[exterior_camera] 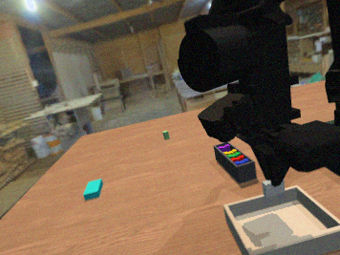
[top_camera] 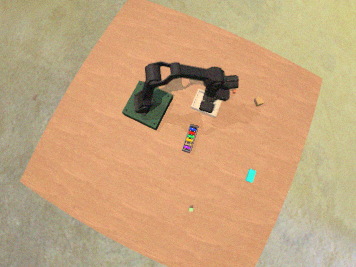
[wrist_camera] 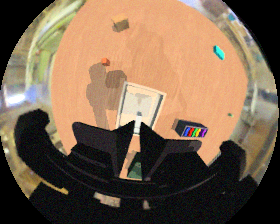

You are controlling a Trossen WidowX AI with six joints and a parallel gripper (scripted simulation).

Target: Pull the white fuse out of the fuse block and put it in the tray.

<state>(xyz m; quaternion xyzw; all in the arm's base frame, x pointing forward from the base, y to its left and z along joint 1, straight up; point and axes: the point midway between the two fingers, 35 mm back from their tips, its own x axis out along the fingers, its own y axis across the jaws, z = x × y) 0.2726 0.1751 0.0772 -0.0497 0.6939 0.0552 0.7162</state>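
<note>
My gripper (top_camera: 206, 107) (exterior_camera: 278, 182) (wrist_camera: 137, 123) is shut on the white fuse (exterior_camera: 270, 189) (wrist_camera: 138, 118), which hangs upright below the fingertips. The tray (top_camera: 196, 101) (exterior_camera: 233, 223) (wrist_camera: 145, 88) is pale and open-topped. The fuse appears above the tray's near end in the wrist view and in front of its far wall in the exterior view; its exact height is hard to tell. The dark fuse block (exterior_camera: 228, 166) (wrist_camera: 184, 124) stands apart beside the tray, with several coloured fuses in a row. In the top view the gripper hides the fuse and part of the tray.
A cyan block (top_camera: 251, 175) (exterior_camera: 93, 189) (wrist_camera: 219, 52) and a small green piece (top_camera: 191, 209) (exterior_camera: 165, 135) (wrist_camera: 230, 115) lie beyond the fuse block. A brown block (top_camera: 258, 101) (wrist_camera: 120, 23) and a small orange piece (wrist_camera: 105, 62) lie on the tray's other side.
</note>
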